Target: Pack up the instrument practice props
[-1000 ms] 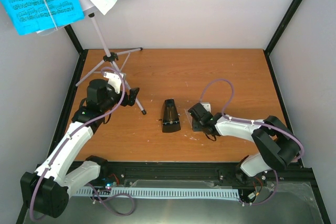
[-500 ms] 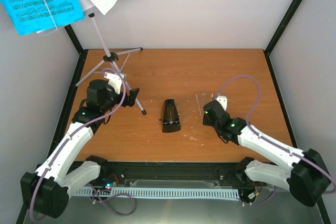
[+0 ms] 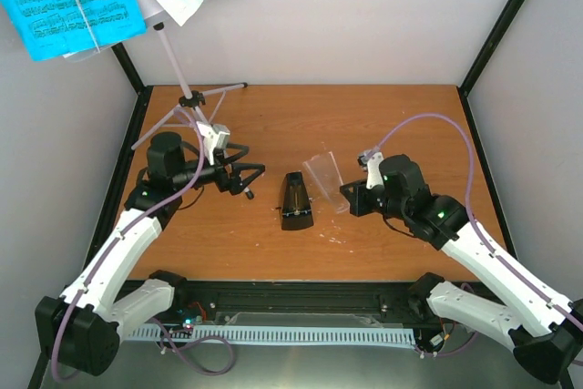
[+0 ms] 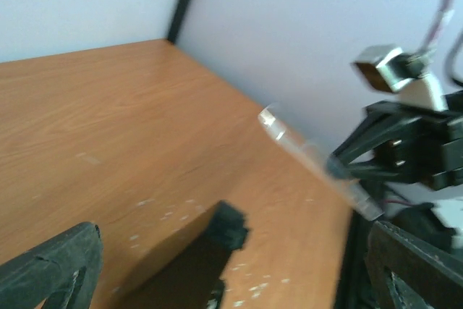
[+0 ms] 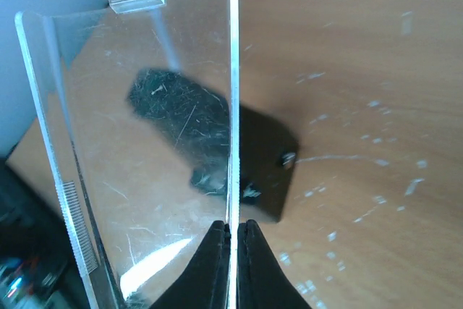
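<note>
The right gripper (image 3: 353,196) pinches the clear cover (image 3: 323,170) by its edge, above the table (image 3: 392,125) and just right of the black metronome (image 3: 295,200), which stands mid-table. The left gripper (image 3: 244,179) gapes wide and empty, just left of the metronome.

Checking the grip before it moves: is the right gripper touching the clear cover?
Touching. The right wrist view shows the right gripper shut on the clear cover, both fingertips pressed against its edge.

Robot lab test cell: wooden tabletop (image 3: 383,116) boxed in by plain white walls (image 3: 364,15) and black frame posts (image 3: 506,20).
</note>
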You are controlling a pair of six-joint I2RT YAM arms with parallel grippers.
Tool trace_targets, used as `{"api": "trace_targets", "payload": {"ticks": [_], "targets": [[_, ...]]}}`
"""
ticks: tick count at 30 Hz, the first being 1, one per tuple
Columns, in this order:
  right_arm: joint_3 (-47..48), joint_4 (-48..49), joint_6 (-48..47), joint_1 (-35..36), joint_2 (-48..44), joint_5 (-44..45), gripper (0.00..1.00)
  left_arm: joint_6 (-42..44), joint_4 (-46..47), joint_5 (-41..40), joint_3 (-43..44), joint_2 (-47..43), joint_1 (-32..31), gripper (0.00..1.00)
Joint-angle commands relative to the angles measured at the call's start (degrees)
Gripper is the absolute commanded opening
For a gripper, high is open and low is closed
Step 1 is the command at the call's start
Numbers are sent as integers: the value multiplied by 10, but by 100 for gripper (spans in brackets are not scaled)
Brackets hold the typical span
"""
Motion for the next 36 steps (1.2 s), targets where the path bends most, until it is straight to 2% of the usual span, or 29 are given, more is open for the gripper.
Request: {"api": "trace_targets", "payload": {"ticks": [1, 5, 8, 12, 18, 25, 27, 31, 36], "targets": [[29, -94, -34, -2, -6, -173, 3, -79, 42, 181, 52, 12, 1, 100], [9, -120, -26, -2, -14, -240, 3, -56, 15, 255, 67, 25, 2, 100], [-27, -104, -17, -2, -14, -299, 3, -27, -43, 315, 69, 49, -3, 99], [-70, -65, -2, -2, -19, -390, 3, 33, -134, 322, 73, 71, -36, 99], [-105, -37, 9, -2, -7, -450, 3, 101, -227, 323, 98, 131, -98, 94], [-129, 25, 23, -2, 42, -545, 3, 107, -227, 347, 83, 141, -139, 94], [-128, 28, 15, -2, 59, -561, 3, 99, -215, 349, 70, 141, -143, 90], [-125, 44, 11, -2, 84, -586, 3, 98, -209, 355, 62, 143, -152, 70], [-126, 58, 9, -2, 91, -597, 3, 97, -205, 354, 53, 141, -154, 67]]}}
